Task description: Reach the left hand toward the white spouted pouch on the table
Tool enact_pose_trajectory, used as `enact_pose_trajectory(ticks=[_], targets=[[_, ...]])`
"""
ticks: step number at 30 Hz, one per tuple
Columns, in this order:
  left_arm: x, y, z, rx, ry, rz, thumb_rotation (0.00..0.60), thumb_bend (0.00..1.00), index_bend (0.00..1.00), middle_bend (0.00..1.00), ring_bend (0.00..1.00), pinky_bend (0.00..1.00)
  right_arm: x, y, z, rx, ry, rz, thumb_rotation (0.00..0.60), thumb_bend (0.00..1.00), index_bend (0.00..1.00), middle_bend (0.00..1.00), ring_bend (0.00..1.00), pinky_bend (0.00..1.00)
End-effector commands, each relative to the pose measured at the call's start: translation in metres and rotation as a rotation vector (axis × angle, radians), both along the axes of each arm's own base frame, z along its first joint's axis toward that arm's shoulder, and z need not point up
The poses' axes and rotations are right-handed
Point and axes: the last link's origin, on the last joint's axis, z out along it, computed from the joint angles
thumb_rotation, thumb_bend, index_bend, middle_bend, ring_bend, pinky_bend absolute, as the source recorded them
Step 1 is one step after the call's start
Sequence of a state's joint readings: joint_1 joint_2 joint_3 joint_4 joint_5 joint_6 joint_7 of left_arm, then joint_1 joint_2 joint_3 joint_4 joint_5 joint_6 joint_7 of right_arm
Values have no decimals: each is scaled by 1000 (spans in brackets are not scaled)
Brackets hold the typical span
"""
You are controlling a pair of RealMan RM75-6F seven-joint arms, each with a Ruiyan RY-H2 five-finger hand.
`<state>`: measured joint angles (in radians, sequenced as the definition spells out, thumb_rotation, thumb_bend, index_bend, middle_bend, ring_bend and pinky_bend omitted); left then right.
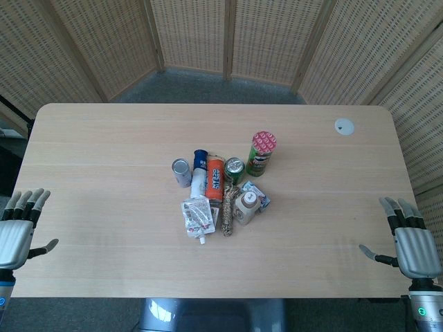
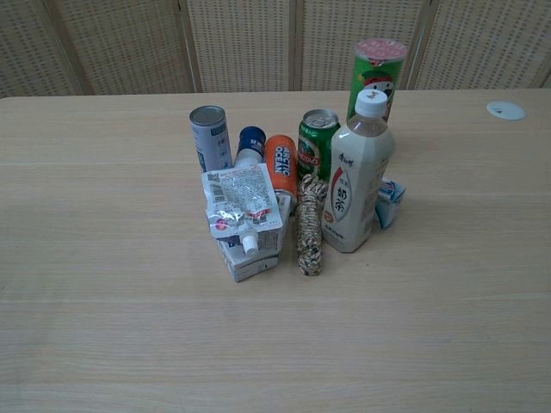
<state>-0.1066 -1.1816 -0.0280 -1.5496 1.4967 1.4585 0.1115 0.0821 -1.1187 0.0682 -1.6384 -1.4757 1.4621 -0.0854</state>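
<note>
The flat white foil spouted pouch lies atop a small white carton, just left of the braided rope bundle. It looks light, floppy and slick; its stiff spout seems the surest hold. The left robot hand hovers empty, fingers spread, well away.

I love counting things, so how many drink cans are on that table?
3, maybe more hidden in the cluster. A silver can stands at the left, an orange can lies beside the blue-capped bottle, and a green can stands in front of the crisp tube.
</note>
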Motion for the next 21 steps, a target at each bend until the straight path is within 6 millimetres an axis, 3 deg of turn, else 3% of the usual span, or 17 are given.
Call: enact_pose_trajectory(ticks=[1,12,21], targets=[[0,-1,0,-1,-5,2,600,0,0,0,0,0,1,1,0,1,-1,5,430,0,0,0,0,0],[7,5,-8,-76,-44,2,600,0,0,0,0,0,0,1,4,-6,-21,-5,429,0,0,0,0,0],[84,56,-34,-379,24,-363,600,0,0,0,0,0,0,1,7,-9,-36,-5,431,0,0,0,0,0]])
